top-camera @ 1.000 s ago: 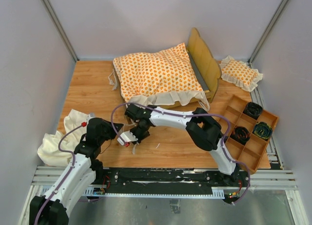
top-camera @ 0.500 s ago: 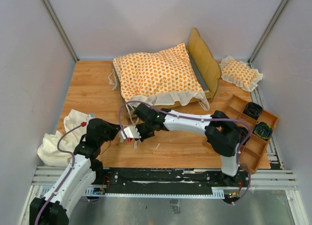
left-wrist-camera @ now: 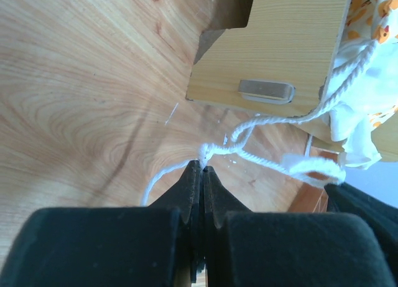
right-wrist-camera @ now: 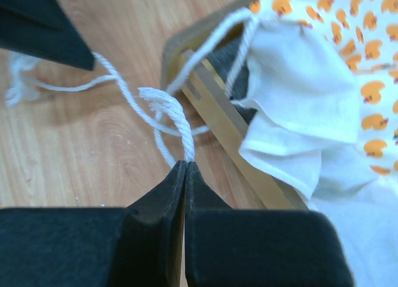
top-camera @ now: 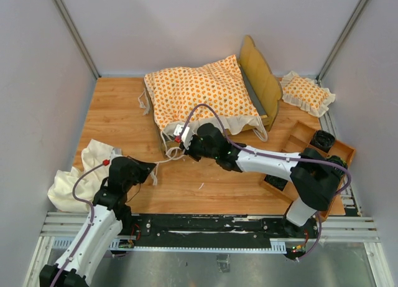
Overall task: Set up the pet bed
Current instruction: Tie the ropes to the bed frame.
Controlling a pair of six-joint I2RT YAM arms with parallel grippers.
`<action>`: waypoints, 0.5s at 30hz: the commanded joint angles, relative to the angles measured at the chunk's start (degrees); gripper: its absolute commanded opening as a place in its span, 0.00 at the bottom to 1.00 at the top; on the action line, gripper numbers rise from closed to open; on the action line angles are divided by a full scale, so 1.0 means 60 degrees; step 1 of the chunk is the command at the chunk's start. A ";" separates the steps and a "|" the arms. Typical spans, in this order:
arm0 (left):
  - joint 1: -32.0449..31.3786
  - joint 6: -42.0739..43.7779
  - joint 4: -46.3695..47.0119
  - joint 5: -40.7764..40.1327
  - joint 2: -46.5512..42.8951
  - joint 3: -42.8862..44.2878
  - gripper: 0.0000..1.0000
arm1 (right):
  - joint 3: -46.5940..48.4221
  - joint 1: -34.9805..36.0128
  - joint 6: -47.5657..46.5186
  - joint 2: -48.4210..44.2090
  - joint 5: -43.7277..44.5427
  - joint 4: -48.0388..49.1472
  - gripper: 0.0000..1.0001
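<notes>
Seeing bed frame [top-camera: 262,78] on the wooden table [top-camera: 118,119], with cushion [top-camera: 202,94] lying on top of it, ruffle hanging over the near long side. Found tie strings [left-wrist-camera: 273,164] trailing off the frame's near foot corner. Got left gripper [left-wrist-camera: 202,170] pinched tight on one of them, just off that corner. Got right gripper [right-wrist-camera: 185,165] closed on a strand end, right at the same corner. Also spotted small pillow [top-camera: 306,92] just beyond the frame's headboard.
</notes>
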 commanded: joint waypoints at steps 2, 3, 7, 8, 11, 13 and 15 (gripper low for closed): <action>0.0046 -0.0122 -0.0711 -0.0263 -0.0513 -0.0237 0.00 | 0.0202 -0.0293 0.2023 0.0315 0.1789 0.0559 0.00; 0.0042 -0.0192 -0.0841 -0.0242 -0.0673 -0.0300 0.00 | 0.0206 -0.0323 0.2154 0.0311 0.1774 0.0673 0.00; 0.0046 -0.0254 -0.1148 -0.0398 -0.1330 -0.0391 0.23 | 0.0400 -0.0337 0.2252 0.0665 0.0921 0.0725 0.00; 0.0046 -0.0168 -0.1199 -0.0535 -0.1476 -0.0323 0.34 | 0.0416 -0.0334 0.2236 0.0783 0.0723 0.0756 0.00; 0.0046 0.0796 -0.0814 -0.0769 -0.1718 -0.0004 0.47 | 0.0420 -0.0338 0.2409 0.0953 0.0683 0.0753 0.00; 0.0042 0.1512 -0.0110 -0.0612 -0.1532 0.0253 0.47 | 0.0452 -0.0334 0.2614 0.0952 0.0856 0.0671 0.00; 0.0042 0.2777 0.1082 -0.0025 -0.1074 0.0568 0.47 | 0.0490 -0.0338 0.2740 0.0896 0.0653 0.0635 0.00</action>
